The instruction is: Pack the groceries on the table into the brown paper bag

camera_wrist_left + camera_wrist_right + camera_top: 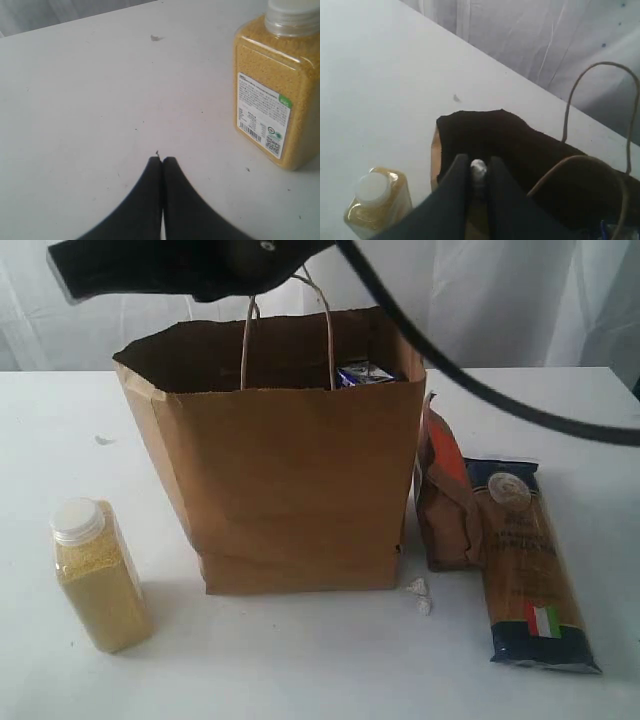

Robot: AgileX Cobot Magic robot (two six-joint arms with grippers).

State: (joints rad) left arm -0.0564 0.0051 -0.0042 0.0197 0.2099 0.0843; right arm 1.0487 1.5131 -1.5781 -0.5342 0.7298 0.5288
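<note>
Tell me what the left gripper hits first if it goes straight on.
Probably only the table: the left gripper, jaws together, points along bare white surface. The yellow-grain bottle stands to one side of that line; depth is unclear.

Matte black arm [150,270] with a thick black cable [470,380]; the left end effector [161,159] has smooth tapered black fingers [142,200].

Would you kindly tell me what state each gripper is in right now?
Left gripper: closed, empty.
Right gripper: closed on a small whitish object; what it is cannot be told.
</note>
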